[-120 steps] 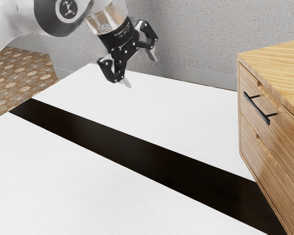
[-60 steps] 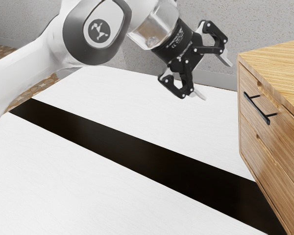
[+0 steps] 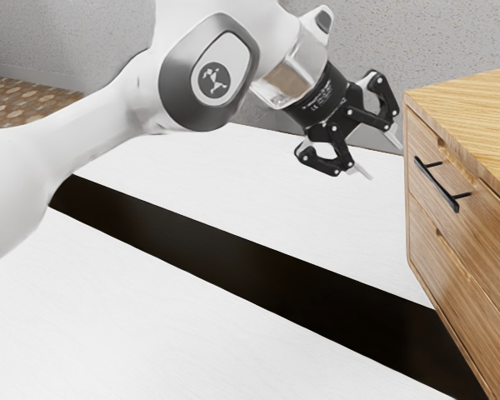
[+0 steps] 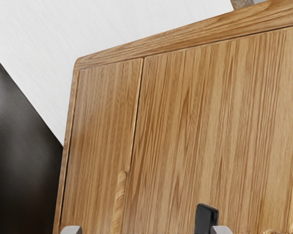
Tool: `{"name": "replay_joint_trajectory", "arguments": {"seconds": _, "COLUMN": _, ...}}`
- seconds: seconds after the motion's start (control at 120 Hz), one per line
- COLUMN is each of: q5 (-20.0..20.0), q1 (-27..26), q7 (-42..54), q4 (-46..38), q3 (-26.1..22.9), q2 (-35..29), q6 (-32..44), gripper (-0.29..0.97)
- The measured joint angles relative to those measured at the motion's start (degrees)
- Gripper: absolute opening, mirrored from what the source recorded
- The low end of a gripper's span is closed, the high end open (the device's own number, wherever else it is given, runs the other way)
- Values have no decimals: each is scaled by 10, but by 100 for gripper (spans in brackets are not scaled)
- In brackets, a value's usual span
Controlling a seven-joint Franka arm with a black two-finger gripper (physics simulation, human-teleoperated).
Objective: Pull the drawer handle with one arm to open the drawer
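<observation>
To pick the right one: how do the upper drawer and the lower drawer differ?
The upper drawer carries a black bar handle; the lower drawer has only a small wood-coloured pull. The upper drawer is about level with the open tool; the lower drawer lies below it. Both share the same wood and look shut.

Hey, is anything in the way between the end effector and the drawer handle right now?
Nothing visible does. The open end effector hangs above the white table, to the exterior view's left of the black drawer handle on the wooden cabinet, with only air between them.
</observation>
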Motion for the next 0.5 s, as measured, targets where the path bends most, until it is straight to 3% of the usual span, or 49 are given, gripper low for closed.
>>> {"name": "replay_joint_trajectory", "arguments": {"seconds": 0.5, "q5": -3, "q1": -7, "q7": 65, "q4": 0, "q3": -39, "q2": 7, "q6": 13, "gripper": 23}}
